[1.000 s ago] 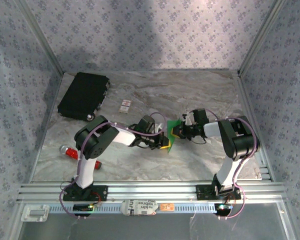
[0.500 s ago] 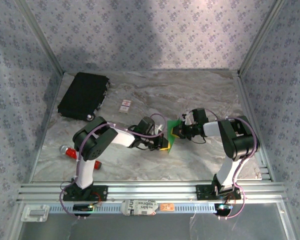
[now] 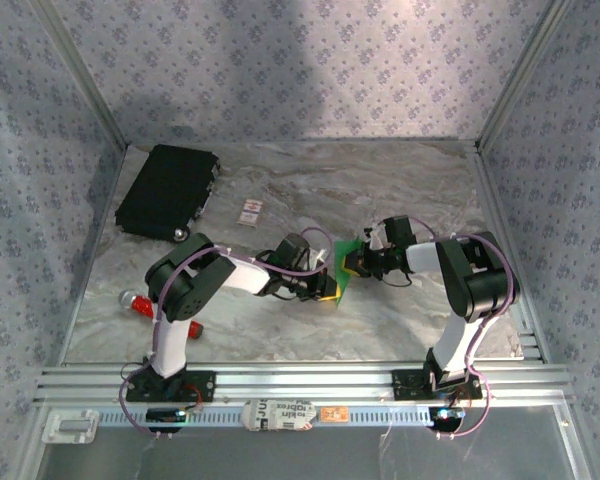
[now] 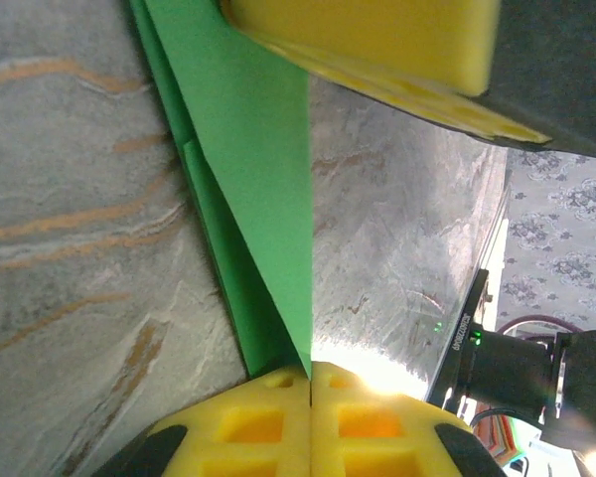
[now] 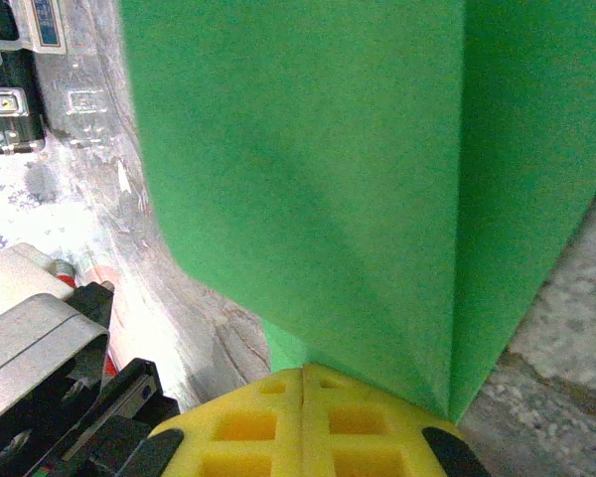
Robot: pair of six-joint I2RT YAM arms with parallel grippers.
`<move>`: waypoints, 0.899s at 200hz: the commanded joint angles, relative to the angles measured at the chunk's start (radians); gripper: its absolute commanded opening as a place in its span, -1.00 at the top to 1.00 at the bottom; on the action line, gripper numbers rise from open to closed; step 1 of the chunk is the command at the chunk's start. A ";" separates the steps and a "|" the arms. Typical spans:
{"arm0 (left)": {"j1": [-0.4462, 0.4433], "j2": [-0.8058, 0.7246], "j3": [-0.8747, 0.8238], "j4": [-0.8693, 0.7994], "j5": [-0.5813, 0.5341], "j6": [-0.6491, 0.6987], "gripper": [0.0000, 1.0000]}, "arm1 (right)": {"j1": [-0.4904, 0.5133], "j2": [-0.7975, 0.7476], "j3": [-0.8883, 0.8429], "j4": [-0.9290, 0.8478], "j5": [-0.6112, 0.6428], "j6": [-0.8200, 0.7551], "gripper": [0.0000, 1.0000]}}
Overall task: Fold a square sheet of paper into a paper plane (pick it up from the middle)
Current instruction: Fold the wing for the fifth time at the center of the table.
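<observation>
While pinching opposite edges of the creased, thin bright green square sheet of paper (image 4: 258, 149) in left gripper (image 4: 310, 370) and right gripper (image 5: 303, 372), poised over open marble tabletop (image 3: 410, 190) right of the black rectangular case (image 3: 167, 190).

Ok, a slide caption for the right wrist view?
Right end effector shut on the folded green paper, marble table behind it.
</observation>
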 commanded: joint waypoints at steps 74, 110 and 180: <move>-0.048 -0.015 -0.072 -0.186 0.096 0.031 0.94 | 0.003 0.050 -0.010 -0.100 0.193 -0.046 0.90; -0.049 -0.013 -0.076 -0.167 0.114 0.025 0.96 | 0.003 0.051 -0.012 -0.101 0.195 -0.048 0.91; -0.048 -0.016 -0.075 -0.197 0.135 0.052 1.00 | 0.004 0.052 -0.011 -0.103 0.199 -0.046 0.90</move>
